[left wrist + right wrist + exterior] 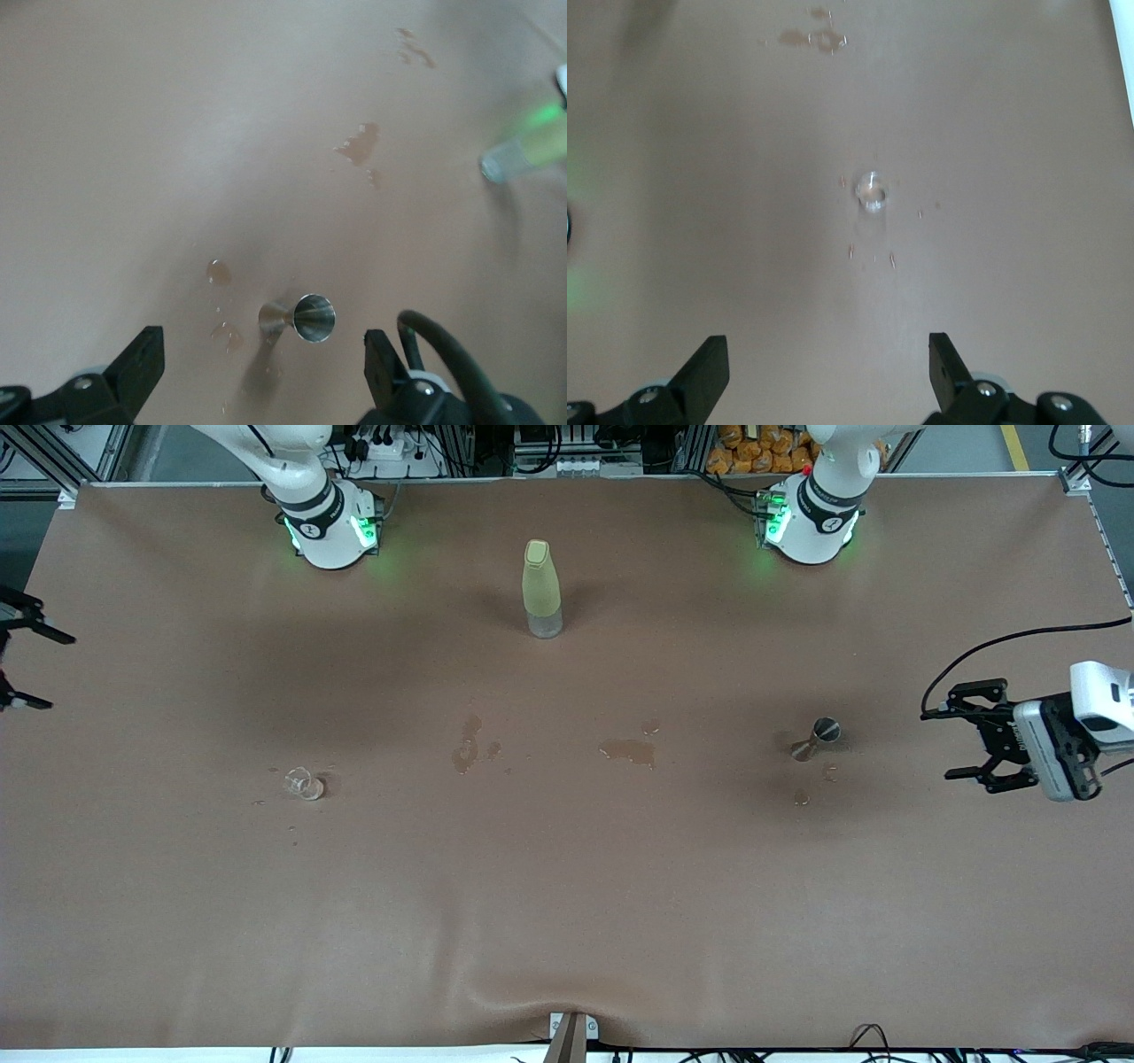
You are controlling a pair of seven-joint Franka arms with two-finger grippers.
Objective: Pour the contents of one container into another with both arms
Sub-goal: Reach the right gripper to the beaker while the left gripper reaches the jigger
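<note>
The left hand [964, 731], fingers spread, hangs well apart from the jigger [816, 739]; the right hand [22, 664], also spread, is well apart from the glass cup [304, 783].

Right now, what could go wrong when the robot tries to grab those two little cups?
The glass cup is tiny and see-through, so the open right pincer, at its end of the table, might knock it over. The steel jigger has a narrow waist and could tip when the open left pincer closes. The wet puddles might let things slide.
</note>
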